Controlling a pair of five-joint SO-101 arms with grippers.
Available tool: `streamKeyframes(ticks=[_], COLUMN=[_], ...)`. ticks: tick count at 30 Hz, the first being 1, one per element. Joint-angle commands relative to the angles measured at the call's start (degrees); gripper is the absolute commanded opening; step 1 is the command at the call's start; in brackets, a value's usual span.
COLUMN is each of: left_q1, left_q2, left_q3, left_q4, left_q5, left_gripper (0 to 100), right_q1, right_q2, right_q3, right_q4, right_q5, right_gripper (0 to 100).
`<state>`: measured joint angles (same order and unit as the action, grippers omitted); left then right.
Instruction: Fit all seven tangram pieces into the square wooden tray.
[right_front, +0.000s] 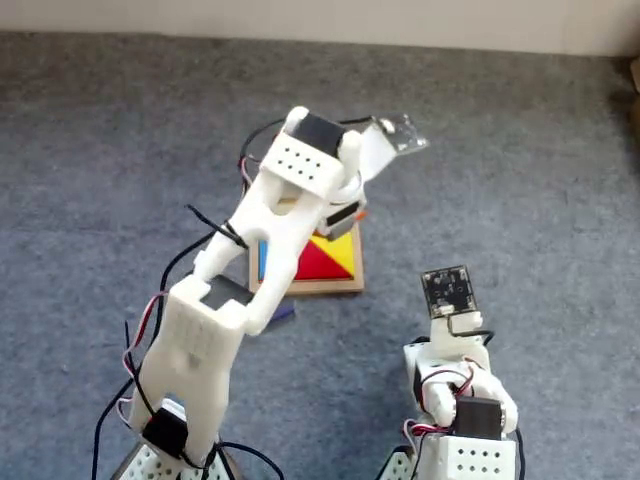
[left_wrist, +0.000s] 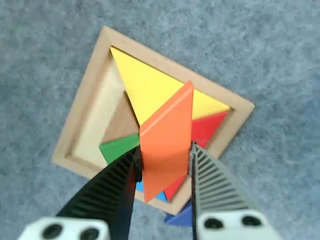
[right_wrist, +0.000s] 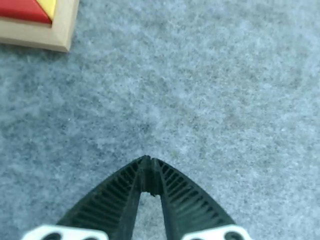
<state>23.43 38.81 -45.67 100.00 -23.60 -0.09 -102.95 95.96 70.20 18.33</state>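
High view: the left arm (right_front: 270, 230) stretches out over the square wooden tray (right_front: 320, 288), which lies mid-desk on the grey, felt-like desk (right_front: 520, 150). The arm hides much of the tray; a red triangle (right_front: 318, 262), a yellow triangle (right_front: 342, 248) and a blue piece (right_front: 263, 260) show inside it. A dark blue piece (right_front: 284, 312) lies outside, just beside the tray's near edge. The right arm (right_front: 460, 400) sits folded, well apart from the tray. Left wrist view: the left claw (left_wrist: 164, 152) is clamped on an orange parallelogram (left_wrist: 167, 145), a flat, glossy, sharp-cornered piece, gripped across its width and held above the tray, over the seated pieces. Below it the large yellow triangle lies along one side, the red one next to it, and a green piece (left_wrist: 117, 147) sits near the middle. Pale bare wood remains along another side; a darker tan patch there may be a piece or a shadow, I cannot tell. To seat the parallelogram well, it likely needs turning until its long edges match a free gap, then lowering flat and releasing only when low, so the smooth neighbours are not nudged. Right wrist view: the right claw (right_wrist: 150, 175) hangs over bare desk, tips together and holding nothing, with one tray corner nearby.
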Motion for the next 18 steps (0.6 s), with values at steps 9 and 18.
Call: streamKeyframes(ticks=[9,18], left_q1=[2.2,5.6], left_q2=[-13.5,-14.0], left_q3=[29.1,37.4], left_q4=[-9.0,-15.1], left_q5=[0.4,0.2], left_gripper=[1,11], right_q1=[0.6,0.6], right_q2=[-0.7,-0.7], right_q3=[3.8,3.8], right_q4=[0.0,0.0], right_q5=[0.7,0.7], right_gripper=[0.6,0.6])
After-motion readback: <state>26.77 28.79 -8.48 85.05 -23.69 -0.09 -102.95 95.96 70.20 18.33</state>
